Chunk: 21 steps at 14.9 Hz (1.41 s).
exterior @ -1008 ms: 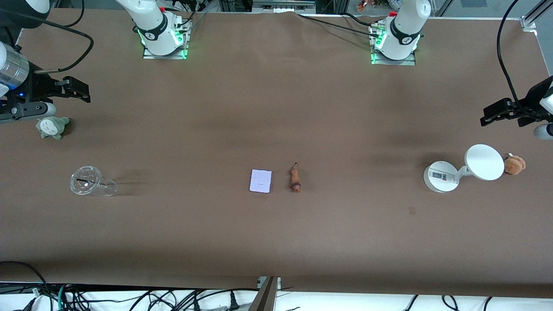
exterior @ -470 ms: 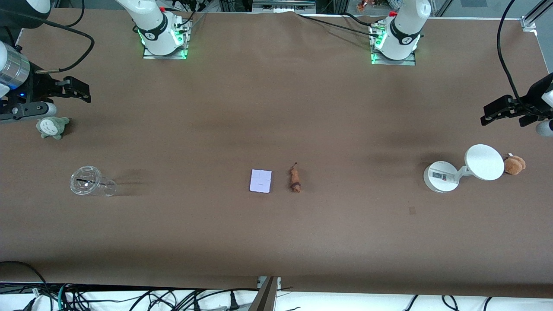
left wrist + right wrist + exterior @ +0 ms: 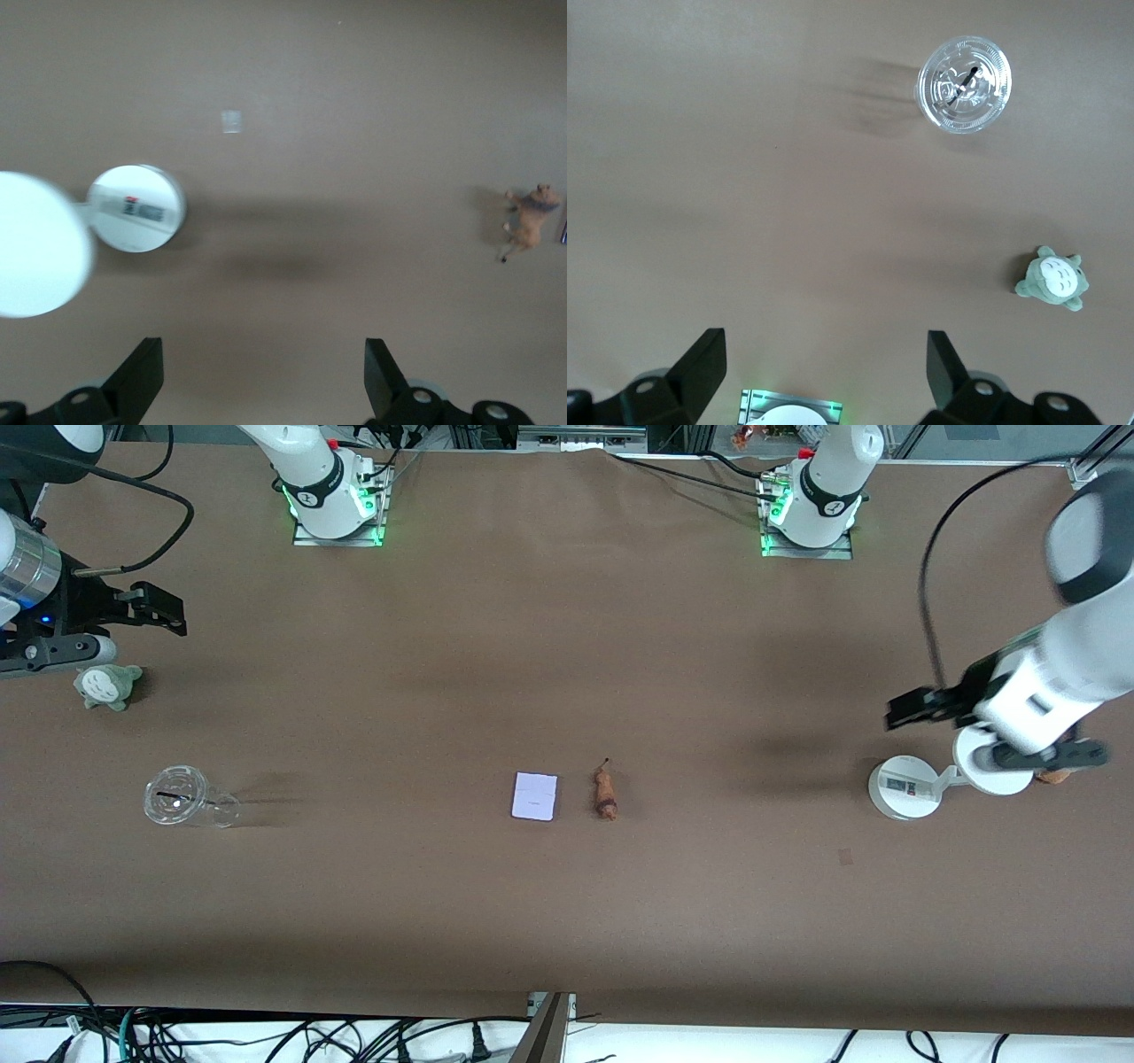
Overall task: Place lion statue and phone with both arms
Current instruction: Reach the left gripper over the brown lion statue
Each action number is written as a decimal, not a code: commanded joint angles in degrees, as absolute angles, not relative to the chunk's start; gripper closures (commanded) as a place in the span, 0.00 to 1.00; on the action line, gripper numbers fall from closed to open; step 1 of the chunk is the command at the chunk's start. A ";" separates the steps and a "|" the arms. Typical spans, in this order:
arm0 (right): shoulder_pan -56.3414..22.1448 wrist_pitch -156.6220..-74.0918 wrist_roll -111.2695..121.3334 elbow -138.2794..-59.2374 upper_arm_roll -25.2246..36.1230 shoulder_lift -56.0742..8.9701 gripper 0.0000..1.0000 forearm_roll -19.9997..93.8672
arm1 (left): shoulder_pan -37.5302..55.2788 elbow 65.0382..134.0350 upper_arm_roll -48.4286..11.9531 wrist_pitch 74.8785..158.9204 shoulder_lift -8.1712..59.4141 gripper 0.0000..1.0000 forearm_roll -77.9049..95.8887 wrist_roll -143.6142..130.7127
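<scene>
From the front, the phone [image 3: 535, 795] lies mid-table just beside the lion statue [image 3: 606, 792]. The left gripper [image 3: 917, 707] hangs over the white stand [image 3: 904, 786]. The left wrist view shows its jaws open and empty; the right gripper [image 3: 824, 372] likewise, waiting.

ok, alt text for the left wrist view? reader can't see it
Open left gripper over the brown table, holding nothing. A white round-based stand with its disc sits under one edge of the view; the small orange-brown lion statue lies at the other edge.
</scene>
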<state>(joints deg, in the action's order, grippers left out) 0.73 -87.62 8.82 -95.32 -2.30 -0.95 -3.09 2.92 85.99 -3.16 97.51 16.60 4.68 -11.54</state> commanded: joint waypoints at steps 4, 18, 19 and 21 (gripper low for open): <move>1.05 -87.36 8.88 -94.39 -2.55 -1.41 0.00 -2.20 | 13.78 81.41 -2.72 106.69 28.63 0.00 6.41 -27.57; 0.35 -87.28 8.79 -94.48 -2.64 -1.41 0.00 -2.20 | 33.83 69.43 0.70 125.68 49.30 0.00 5.45 -51.42; 0.35 -87.36 8.79 -94.40 -2.64 -1.41 0.00 -2.20 | 34.88 69.26 1.75 125.77 49.92 0.00 5.45 -51.24; 0.35 -87.28 8.79 -94.39 -2.64 -1.41 0.00 -2.20 | 38.04 69.26 3.68 127.52 51.41 0.00 3.70 -51.50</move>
<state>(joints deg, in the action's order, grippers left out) 0.43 -87.62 8.82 -95.29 -2.54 -1.09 -3.06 34.32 71.56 0.71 126.40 49.00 5.06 -50.83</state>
